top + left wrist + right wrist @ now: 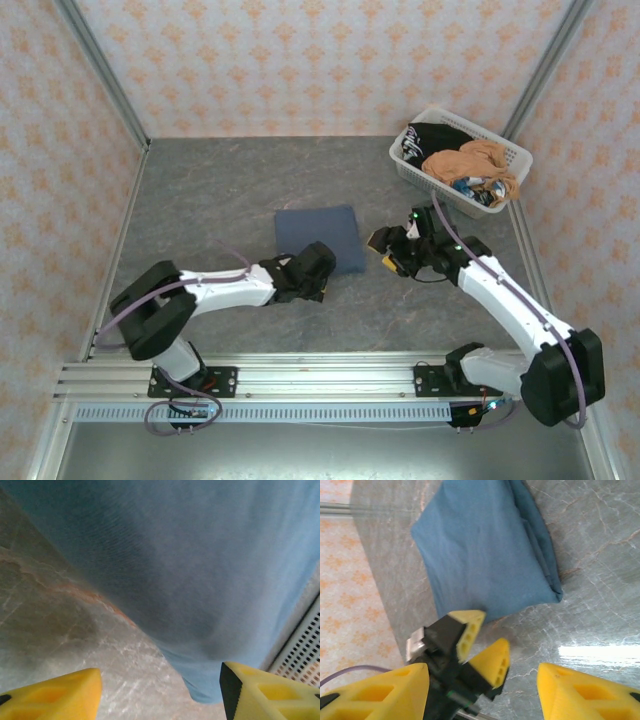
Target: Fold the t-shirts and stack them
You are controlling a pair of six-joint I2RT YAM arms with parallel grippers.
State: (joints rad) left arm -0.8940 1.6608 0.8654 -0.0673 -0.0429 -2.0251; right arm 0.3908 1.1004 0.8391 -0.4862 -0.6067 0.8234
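Note:
A slate-blue t-shirt (320, 235) lies folded into a rectangle in the middle of the table. My left gripper (316, 264) sits low at its near edge, open; in the left wrist view the shirt (190, 555) spreads ahead of the left gripper (160, 695), and a corner of cloth lies loose between the spread fingers. My right gripper (383, 250) hovers open just right of the shirt, with nothing between its fingers. From the right wrist view the folded shirt (480, 545) lies beyond the right gripper (482, 695), with the left gripper (480, 640) at its edge. A black t-shirt (430, 138) and an orange-tan t-shirt (472, 160) lie crumpled in the basket.
The white lattice basket (415, 170) stands at the back right near the enclosure post, and its wall (302, 655) shows in the left wrist view. Patterned walls close the table on three sides. Bare grey marbled tabletop (200, 200) spreads left of the shirt.

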